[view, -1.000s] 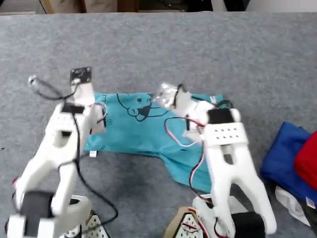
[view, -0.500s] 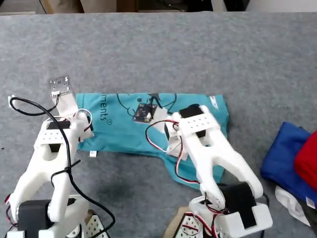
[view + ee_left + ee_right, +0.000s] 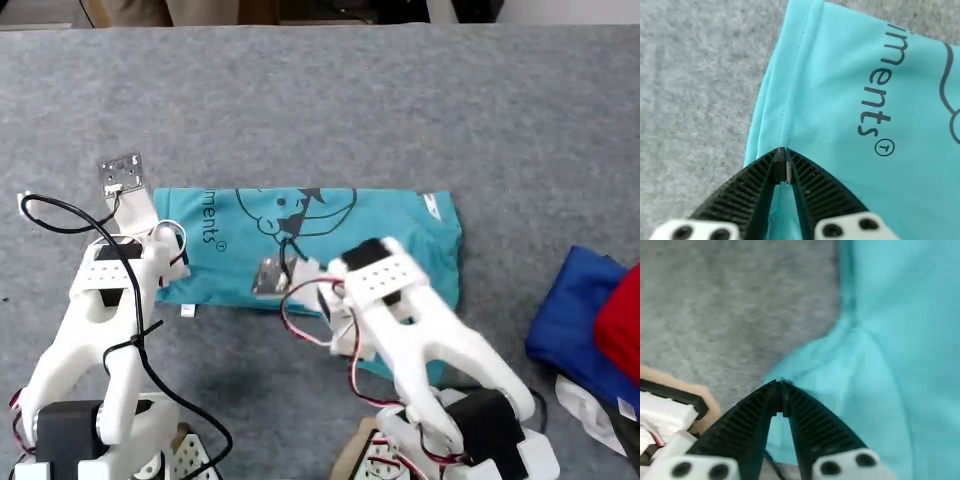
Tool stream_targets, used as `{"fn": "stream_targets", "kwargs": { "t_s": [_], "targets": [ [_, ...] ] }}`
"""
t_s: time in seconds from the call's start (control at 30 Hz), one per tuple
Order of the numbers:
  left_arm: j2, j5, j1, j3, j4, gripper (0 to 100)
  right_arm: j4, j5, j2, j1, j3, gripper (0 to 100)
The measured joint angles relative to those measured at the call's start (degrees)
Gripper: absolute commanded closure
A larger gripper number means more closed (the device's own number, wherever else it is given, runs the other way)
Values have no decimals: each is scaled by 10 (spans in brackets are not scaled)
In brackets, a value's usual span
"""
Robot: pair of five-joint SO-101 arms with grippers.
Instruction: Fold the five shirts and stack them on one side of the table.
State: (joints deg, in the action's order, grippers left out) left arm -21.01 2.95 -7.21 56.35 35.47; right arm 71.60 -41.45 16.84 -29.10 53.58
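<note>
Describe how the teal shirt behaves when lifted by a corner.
Likely floppy: the shirt lies flat with soft creases, so a lifted corner should drape. Probably light: thin fabric. It may drag on the fuzzy table rather than slide.

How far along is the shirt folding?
Done: a blue shirt and a red shirt look piled at the right of the table. In hand: the teal shirt lies partly folded, left gripper shut on its edge and right gripper empty above it. Left: finishing that fold and adding it to the pile.
</note>
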Motion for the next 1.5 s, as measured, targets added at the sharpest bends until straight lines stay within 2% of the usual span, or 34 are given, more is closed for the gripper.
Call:
{"fn": "stream_targets", "kwargs": {
  "t_s": [0.23, 0.53, 0.7, 0.83, 1.03, 1.5],
  "targets": [
    [0, 0, 0, 0, 0, 981, 69, -20, 20, -17, -3, 993],
    [0, 0, 0, 0, 0, 981, 146, -69, 125, 76, -132, 990],
    [0, 0, 0, 0, 0, 981, 114, -104, 95, 129, -111, 952],
    [0, 0, 0, 0, 0, 981, 58, -112, 69, 144, -47, 920],
    [0, 0, 0, 0, 0, 981, 26, -112, 67, 127, 34, 989],
    [0, 0, 0, 0, 0, 981, 51, -122, 69, 115, 72, 974]
  ]
}}
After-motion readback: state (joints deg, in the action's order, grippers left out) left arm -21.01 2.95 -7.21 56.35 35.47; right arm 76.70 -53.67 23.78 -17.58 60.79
